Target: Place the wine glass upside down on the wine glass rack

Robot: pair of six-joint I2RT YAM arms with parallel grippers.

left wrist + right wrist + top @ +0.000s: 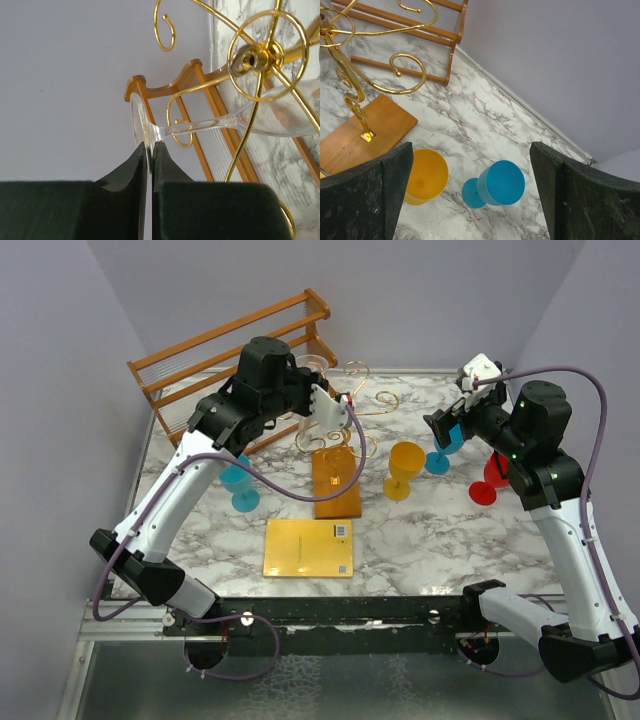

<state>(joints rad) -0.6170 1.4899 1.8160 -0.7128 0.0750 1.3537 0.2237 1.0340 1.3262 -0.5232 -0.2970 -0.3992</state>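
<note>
My left gripper [150, 150] is shut on the foot of a clear wine glass [200, 127] and holds it up among the gold wire arms of the wine glass rack [265, 55]. The stem runs past a curled arm and the bowl [290, 117] lies behind the rack's top ring. From above, the left gripper [335, 405] sits over the rack [350, 425] and its brown wooden base [337, 483]. My right gripper [445, 430] is open and empty, hovering above a blue glass [502, 182].
A slatted wooden shelf [230, 355] stands at the back left. A yellow glass [405, 468], a blue glass [440, 455] and a red glass [490, 480] stand to the right of the rack. Another blue glass [240, 485] is on the left. A flat yellow box [310, 547] lies in front.
</note>
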